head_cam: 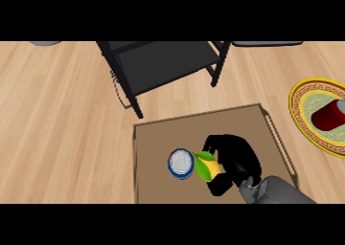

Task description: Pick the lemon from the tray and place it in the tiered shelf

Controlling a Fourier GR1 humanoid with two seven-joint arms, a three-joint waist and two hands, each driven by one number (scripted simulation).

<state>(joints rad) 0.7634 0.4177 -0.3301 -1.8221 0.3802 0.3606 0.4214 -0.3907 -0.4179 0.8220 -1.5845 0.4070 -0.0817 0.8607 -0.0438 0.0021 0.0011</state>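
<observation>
The lemon (208, 166) lay on the brown tray (175, 139), near the tray's middle and toward its near edge. It showed yellow with a green patch on its upper side. The right hand (235, 160) sat right against it: black fingers curled over the lemon from the far side and a lower part of the hand wrapped under it from the near side, so the fruit was clasped between them and only its left half stayed in sight. The grey forearm (278, 194) entered from the lower right and was cut off by the view's lower edge.

Just left of the lemon, touching or nearly touching it, stood a small round blue-rimmed can (181, 163) with a pale top. Whether the lemon rested on the tray or was raised slightly off it could not be told from above.

Beyond the tray stood the black tiered shelf (165, 62), its top cut off by the upper edge, its legs on the wooden bench (55, 119). To the right, a yellow-rimmed plate (306, 129) carried a red can (333, 115) lying on its side; the plate ran out of view at the right. The left hand did not appear anywhere.
</observation>
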